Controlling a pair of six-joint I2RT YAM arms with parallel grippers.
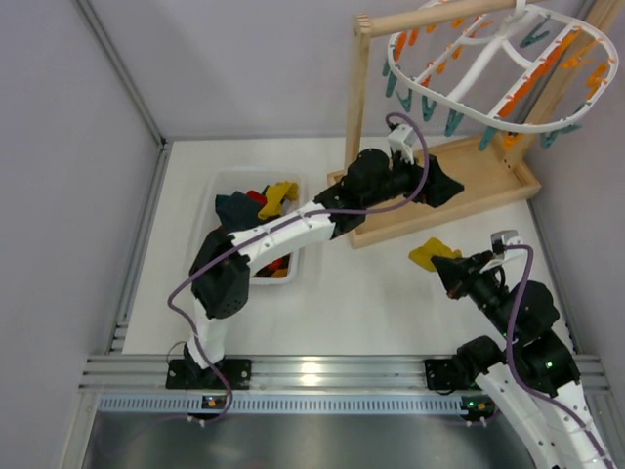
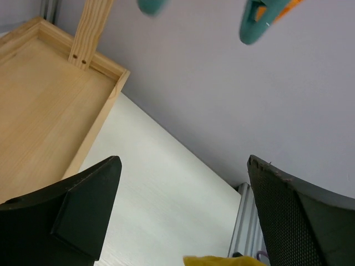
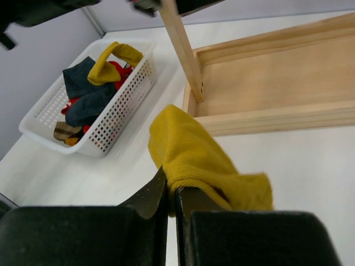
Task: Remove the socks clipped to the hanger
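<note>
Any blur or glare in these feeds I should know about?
Left wrist: the teal clothespins at the top edge are out of focus. Top external: glare spot on the metal rail. Right wrist: the yellow sock in the jaws is sharp.

Overhead view bright, even, diffuse light from above. Shadows on table (image 1: 391, 303) faint and soft. Small glare patch on metal rail (image 1: 312, 374). Left wrist view: teal clothespins (image 2: 254, 22) up top blurry, out of focus. Right wrist view: yellow sock (image 3: 188, 149) fairly crisp, black fingers (image 3: 152, 194) near lens murky, zero detail.
</note>
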